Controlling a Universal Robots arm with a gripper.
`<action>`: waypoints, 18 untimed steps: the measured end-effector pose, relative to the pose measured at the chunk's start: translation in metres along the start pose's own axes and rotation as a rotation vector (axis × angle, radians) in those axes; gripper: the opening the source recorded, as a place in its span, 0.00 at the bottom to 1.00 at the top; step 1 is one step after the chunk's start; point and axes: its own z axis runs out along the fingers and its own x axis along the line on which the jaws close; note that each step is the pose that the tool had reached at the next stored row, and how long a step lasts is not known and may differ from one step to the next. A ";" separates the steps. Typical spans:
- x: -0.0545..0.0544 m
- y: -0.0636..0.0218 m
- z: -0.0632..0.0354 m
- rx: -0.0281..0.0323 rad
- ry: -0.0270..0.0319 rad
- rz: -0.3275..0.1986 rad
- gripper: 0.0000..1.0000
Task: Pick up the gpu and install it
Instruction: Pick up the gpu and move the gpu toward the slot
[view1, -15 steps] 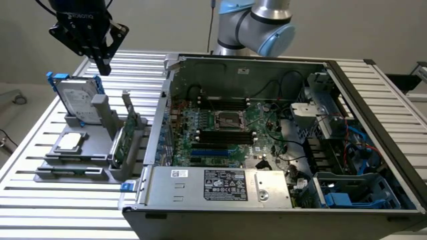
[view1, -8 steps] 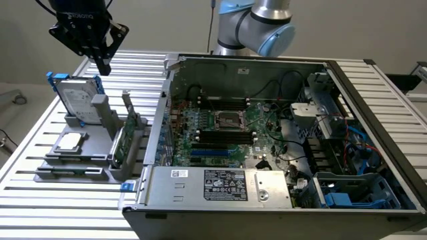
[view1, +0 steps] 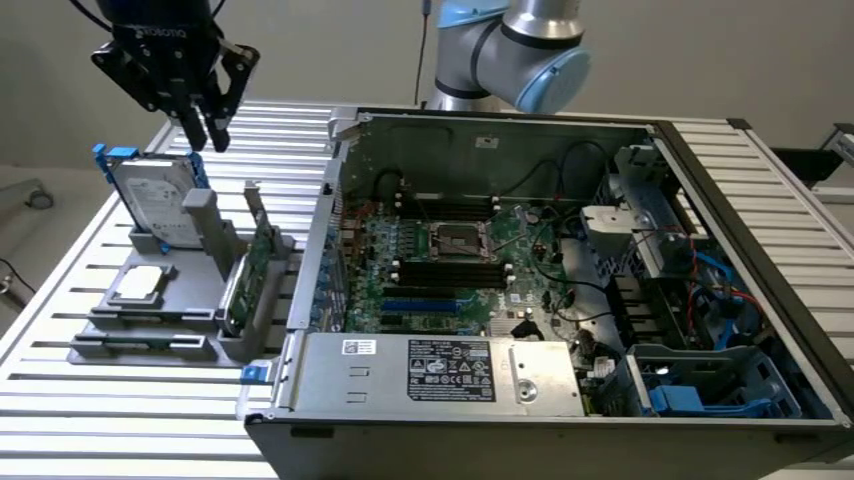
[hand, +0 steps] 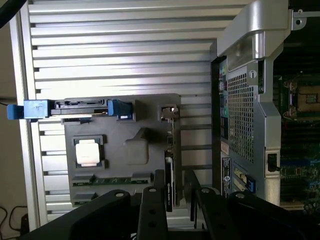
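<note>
Standing on edge in a slot of the grey holder (view1: 104, 325) on the surface (view1: 120, 410), beside the computer case (view1: 328, 180), the gpu (view1: 243, 285) offers its thin top edge to the end effector (view1: 208, 138), which hangs well above, fingers (hand: 152, 210) apart and empty.

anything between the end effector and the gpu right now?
Nothing visible. The end effector hangs open in free air above the gray holder. The gpu stands on edge there, top edge exposed. The hard drive stands upright to the exterior view's left of it, not across the path.
</note>
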 end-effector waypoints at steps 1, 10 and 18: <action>0.000 0.0000 0.0017 0.0001 0.0000 0.000 0.30; 0.000 -0.0068 0.0180 0.0001 0.0000 0.000 0.30; 0.000 -0.0153 0.0324 0.0002 0.0001 -0.001 0.38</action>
